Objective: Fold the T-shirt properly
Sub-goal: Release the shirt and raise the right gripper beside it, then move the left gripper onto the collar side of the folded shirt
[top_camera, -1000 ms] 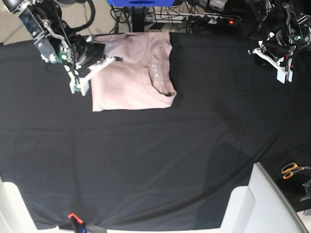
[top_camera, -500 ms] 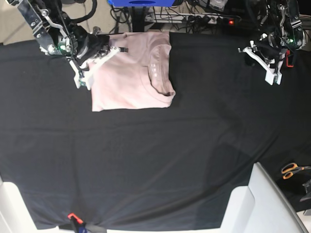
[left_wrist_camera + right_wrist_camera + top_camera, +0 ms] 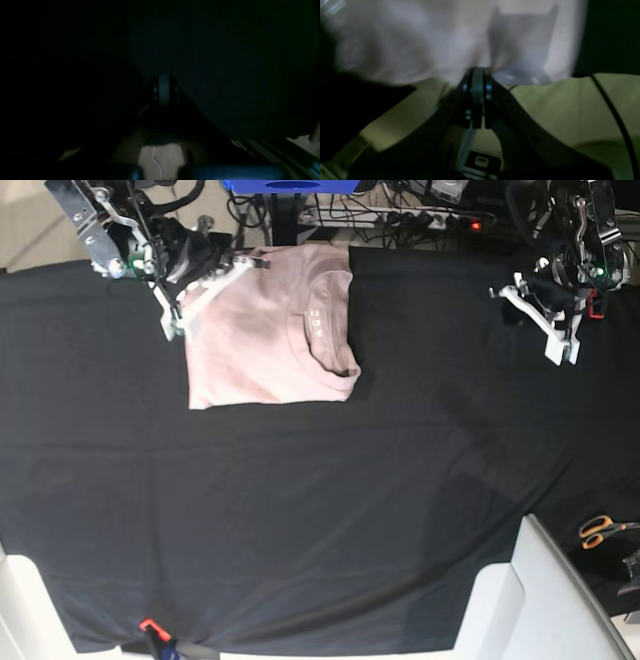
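The pale pink T-shirt [image 3: 262,330] lies folded into a rectangle on the black tablecloth [image 3: 320,480] at the back left, its ribbed collar [image 3: 330,345] on the right side. My right gripper [image 3: 250,267] is shut with nothing in it and hovers at the shirt's far left corner. In the right wrist view the shut fingers [image 3: 477,75] point at the blurred T-shirt [image 3: 445,37]. Over the cloth at the back right, my left gripper [image 3: 560,350] is shut and empty. The left wrist view is very dark and shows the left gripper's shut fingertips, the black cloth and a beige patch with a white cable below.
Orange-handled scissors [image 3: 600,530] lie off the cloth at the right edge. White panels [image 3: 545,600] stand at the front right corner and front left. Cables and a power strip [image 3: 430,220] run behind the table. A small orange clip [image 3: 148,625] sits at the front edge.
My right gripper has moved toward the back of the table along the shirt's left edge. My left gripper has shifted slightly left. The shirt has not moved.
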`<action>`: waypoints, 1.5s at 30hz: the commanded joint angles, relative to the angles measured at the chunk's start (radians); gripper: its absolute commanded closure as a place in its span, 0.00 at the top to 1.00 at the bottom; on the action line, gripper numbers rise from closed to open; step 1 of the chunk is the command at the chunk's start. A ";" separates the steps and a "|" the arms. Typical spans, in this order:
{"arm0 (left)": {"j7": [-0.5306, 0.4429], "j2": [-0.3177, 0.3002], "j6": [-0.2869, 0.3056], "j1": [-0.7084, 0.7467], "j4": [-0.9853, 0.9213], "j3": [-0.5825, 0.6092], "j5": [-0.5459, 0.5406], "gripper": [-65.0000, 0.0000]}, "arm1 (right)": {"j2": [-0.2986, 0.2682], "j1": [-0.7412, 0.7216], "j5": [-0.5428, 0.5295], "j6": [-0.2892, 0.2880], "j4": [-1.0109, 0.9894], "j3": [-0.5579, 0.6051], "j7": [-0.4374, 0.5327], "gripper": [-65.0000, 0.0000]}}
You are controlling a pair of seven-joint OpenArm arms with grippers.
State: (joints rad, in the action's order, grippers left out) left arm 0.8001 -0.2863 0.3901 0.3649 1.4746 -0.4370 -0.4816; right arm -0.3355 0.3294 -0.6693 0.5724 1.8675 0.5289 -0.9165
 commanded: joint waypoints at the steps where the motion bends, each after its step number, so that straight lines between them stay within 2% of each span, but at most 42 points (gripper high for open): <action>1: -0.012 -0.012 0.000 0.000 0.014 0.000 -0.016 0.00 | -0.009 0.000 0.001 0.002 0.037 -0.010 0.007 0.01; 4: -0.009 -0.014 0.000 0.000 0.045 0.077 -0.024 0.00 | -0.009 0.001 0.001 0.039 0.042 -0.086 0.007 0.01; 6: 0.034 -0.011 0.002 -0.004 0.068 0.112 -0.047 0.00 | -0.009 0.003 0.001 0.042 0.042 -0.140 0.006 0.01; 9: 0.124 -0.006 0.005 -0.033 0.068 0.116 -0.207 0.00 | -0.027 0.004 0.001 0.042 0.042 -0.181 0.006 0.01; 12: 0.129 -0.020 0.063 -0.036 0.067 0.116 -0.360 0.00 | -0.035 0.004 0.001 0.042 0.042 -0.189 0.007 0.01; 13: 0.129 -0.020 0.102 -0.037 0.067 0.112 -0.392 0.06 | -0.038 0.004 0.001 0.042 0.042 -0.194 0.007 0.01; 14: 0.129 -0.020 0.143 -0.037 0.067 0.111 -0.411 0.16 | -0.038 0.004 0.001 0.042 0.042 -0.197 0.007 0.00; 17: 0.144 -0.011 0.308 -0.070 0.047 0.126 -0.429 0.55 | -0.043 0.003 0.001 0.042 0.042 -0.197 0.007 0.00; 19: 0.155 0.000 0.308 -0.088 -0.009 0.157 -0.429 0.74 | -0.043 0.000 0.001 0.042 0.042 -0.197 0.007 0.00; 20: 0.158 0.005 0.308 -0.111 -0.042 0.177 -0.429 0.81 | -0.044 0.000 0.001 0.042 0.042 -0.197 0.007 0.00; 21: 0.158 0.006 0.308 -0.129 -0.082 0.195 -0.429 0.83 | -0.044 -0.002 0.003 0.042 0.042 -0.197 0.007 0.00; 25: 0.152 0.020 0.308 -0.183 -0.234 0.269 -0.431 0.83 | -0.046 -0.005 0.007 0.042 0.042 -0.198 0.007 0.00; 28: 0.152 0.042 0.308 -0.206 -0.288 0.298 -0.427 0.83 | -0.060 -0.017 0.070 0.042 0.042 -0.200 0.009 0.00; 31: 0.150 0.058 0.308 -0.209 -0.288 0.327 -0.427 0.83 | -0.053 -0.016 0.115 0.042 0.042 -0.258 0.009 0.00; 33: 0.150 0.066 0.308 -0.211 -0.288 0.352 -0.427 0.83 | -0.032 -0.016 0.116 0.042 0.042 -0.307 0.007 0.00; 36: 0.150 0.080 0.308 -0.224 -0.295 0.395 -0.427 0.83 | -0.029 -0.016 0.116 0.042 0.042 -0.366 0.004 0.00; 42: 0.104 0.095 0.308 -0.243 -0.297 0.504 -0.423 0.83 | -0.029 -0.013 0.116 0.042 0.042 -0.379 0.004 0.00; 45: 0.094 0.104 0.308 -0.263 -0.314 0.574 -0.365 0.83 | -0.029 -0.011 0.116 0.042 0.042 -0.379 0.006 0.00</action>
State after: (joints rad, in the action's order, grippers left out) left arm 0.8787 -0.1852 0.7078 0.0978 1.1595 0.1356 -0.8768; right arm -0.3534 0.3244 -0.5568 0.6128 1.8954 0.1562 -0.9199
